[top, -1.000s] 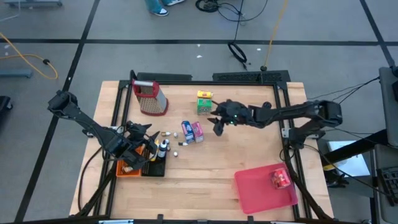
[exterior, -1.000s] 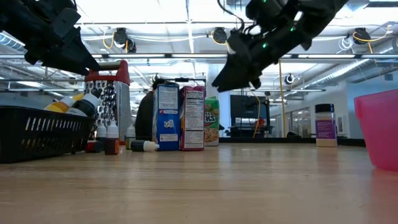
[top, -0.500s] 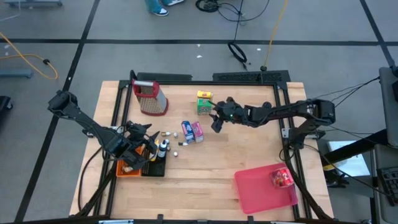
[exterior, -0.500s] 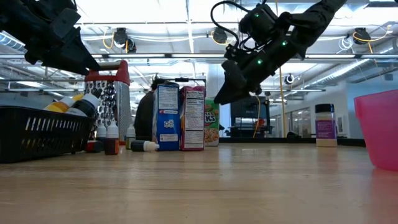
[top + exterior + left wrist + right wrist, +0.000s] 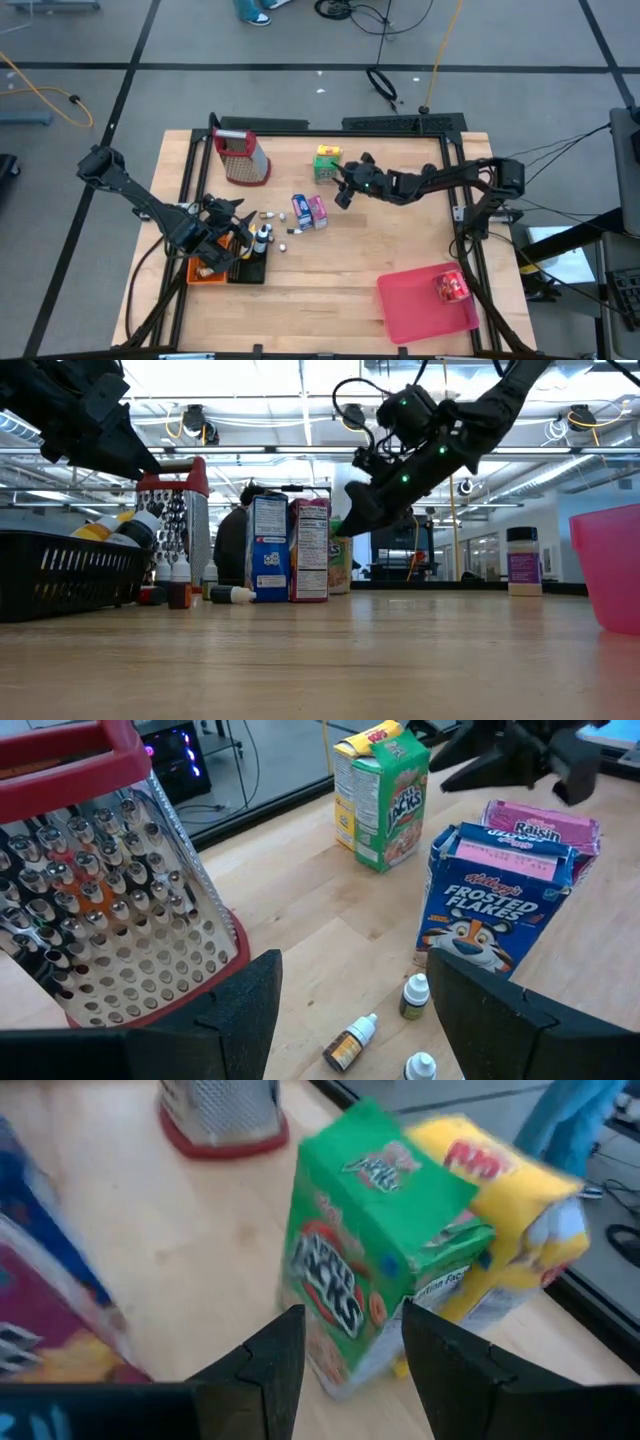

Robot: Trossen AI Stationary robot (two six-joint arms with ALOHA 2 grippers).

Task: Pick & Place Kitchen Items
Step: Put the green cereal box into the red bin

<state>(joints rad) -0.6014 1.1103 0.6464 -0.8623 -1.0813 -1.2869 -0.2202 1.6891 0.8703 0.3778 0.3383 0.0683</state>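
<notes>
A green carton and a yellow carton stand upright at the far middle of the table. My right gripper hovers just on the green one's right side, open, fingers pointing at it and touching nothing. A blue carton and a pink carton stand side by side nearer the middle. Little bottles and silvery pieces lie to their left. My left gripper hangs open over the black basket, empty.
The red-topped metal grater stands at the far left. A pink tray at the near right holds a red carton. An orange bin lies beside the basket. Bare wood lies between the cartons and the tray.
My right gripper has sunk and gone toward the table's far left, closing in on the green carton, and its wrist has rolled a little. Its fingers have kept the same gap. The green carton has shifted a little; the blue and pink ones have stayed where they were.
</notes>
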